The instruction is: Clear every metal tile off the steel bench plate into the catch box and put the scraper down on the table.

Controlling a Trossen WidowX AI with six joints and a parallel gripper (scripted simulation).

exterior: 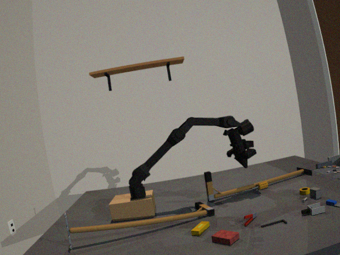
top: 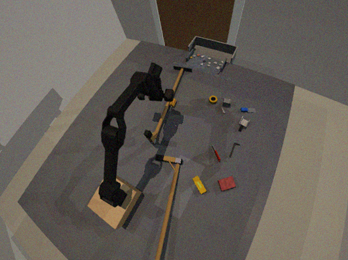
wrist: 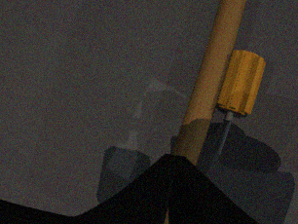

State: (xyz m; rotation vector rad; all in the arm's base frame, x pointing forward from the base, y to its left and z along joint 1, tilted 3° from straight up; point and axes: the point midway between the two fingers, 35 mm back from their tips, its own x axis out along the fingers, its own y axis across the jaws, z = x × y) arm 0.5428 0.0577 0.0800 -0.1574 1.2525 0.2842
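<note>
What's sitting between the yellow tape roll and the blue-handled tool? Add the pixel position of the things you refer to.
A small gray block [top: 227, 103] [exterior: 315, 194] lies between the tape roll [top: 213, 102] [exterior: 304, 193] and the blue-handled tool [top: 245, 109] [exterior: 331, 202], as the top view shows.

From here I see the black arm [top: 111, 137] [exterior: 165, 146] arching rightward from lower left, its gripper [top: 169, 101] [exterior: 245, 166] [wrist: 175, 157] shut and pointing down, right of centre.
</note>
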